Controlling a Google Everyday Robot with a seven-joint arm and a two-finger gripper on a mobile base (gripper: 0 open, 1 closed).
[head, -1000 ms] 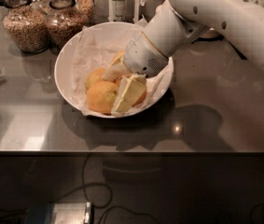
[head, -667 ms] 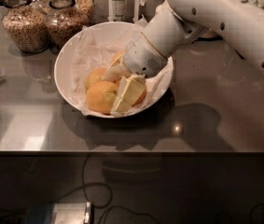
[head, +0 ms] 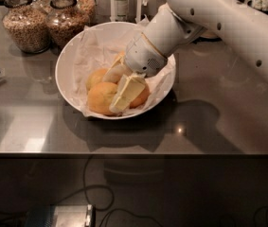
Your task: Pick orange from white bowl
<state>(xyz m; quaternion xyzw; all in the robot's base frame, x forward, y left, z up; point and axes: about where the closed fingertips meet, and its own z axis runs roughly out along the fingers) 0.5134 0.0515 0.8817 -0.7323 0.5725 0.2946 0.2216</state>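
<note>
The near edge of the worktop (head: 228, 126) is bare and glossy. Just past it, left of the middle, sits the white bowl (head: 66, 82), lined with crumpled paper (head: 88, 51).

The oranges are inside this bowl. The nearest orange (head: 100, 98) lies against the near wall. A second orange (head: 143, 97) sits to its right, and a paler third orange (head: 94, 77) lies behind it, toward the left edge.

My tool (head: 124, 92) is down inside the bowl, touching the fruit, its pale tip lying in the seam between the nearest orange and the second one. The tool is partly open.

What matters for the lift is this. My arm (head: 209, 18) comes in from the far right corner and slants toward the near left, so the nearest orange lies just to the left of the tool's tip. It is round, with no long axis to line up. I judge that the crowding neighbours and loose paper are the risk.

At the far left corner stand several grain jars (head: 27, 25), with a bottle (head: 120, 1) on the far edge.
</note>
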